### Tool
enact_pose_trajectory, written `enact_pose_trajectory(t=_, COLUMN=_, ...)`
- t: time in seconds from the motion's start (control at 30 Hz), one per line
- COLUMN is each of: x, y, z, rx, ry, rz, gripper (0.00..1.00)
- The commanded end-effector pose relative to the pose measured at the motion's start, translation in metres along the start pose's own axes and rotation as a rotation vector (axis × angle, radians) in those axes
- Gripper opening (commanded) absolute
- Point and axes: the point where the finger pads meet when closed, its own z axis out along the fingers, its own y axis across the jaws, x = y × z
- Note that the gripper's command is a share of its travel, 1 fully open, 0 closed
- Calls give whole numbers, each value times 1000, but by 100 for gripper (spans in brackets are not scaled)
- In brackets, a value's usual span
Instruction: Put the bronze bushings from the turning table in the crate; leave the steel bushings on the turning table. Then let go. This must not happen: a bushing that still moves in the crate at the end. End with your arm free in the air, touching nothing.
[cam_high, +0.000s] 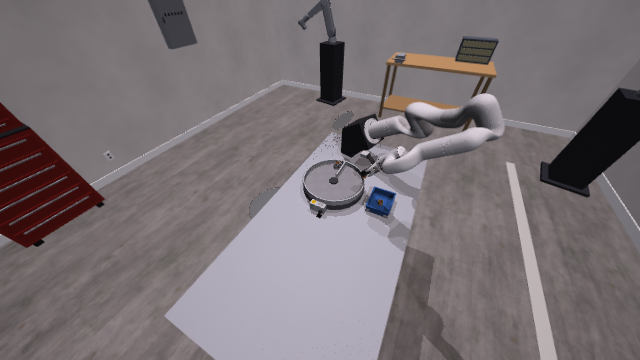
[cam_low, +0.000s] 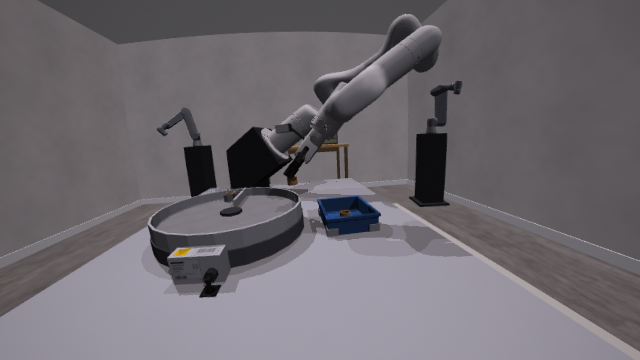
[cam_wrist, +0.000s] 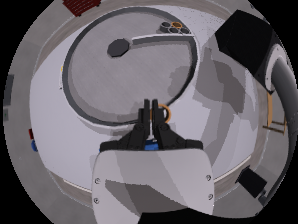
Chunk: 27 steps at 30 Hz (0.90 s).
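The round grey turning table (cam_high: 333, 183) stands on the white table; it also shows in the exterior view (cam_low: 227, 220) and the wrist view (cam_wrist: 129, 63). A few bushings (cam_wrist: 172, 27), at least one bronze and one steel, sit together at the end of its sweep arm near the rim (cam_low: 231, 192). The blue crate (cam_high: 383, 198) stands right of the turning table with one bronze bushing (cam_low: 344, 213) inside. My gripper (cam_low: 294, 172) hangs past the turning table's far right rim, shut on a bronze bushing (cam_low: 292, 180), seen as an orange ring beside the fingers.
A black box (cam_low: 252, 157) stands just behind the turning table, close to my arm. A grey control box (cam_low: 196, 262) with a label sits at the turning table's front. Black pedestals with other arms and a wooden table stand around the room.
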Motion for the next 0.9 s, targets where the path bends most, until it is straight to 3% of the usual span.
enact_pose_trajectory(t=0.0, x=-10, y=-1, z=-10, rx=-43, ry=6, rz=6, gripper=0)
enact_pose_trajectory(t=0.87, x=-89, y=-9, z=-75, rx=-43, ry=6, rz=6, gripper=0)
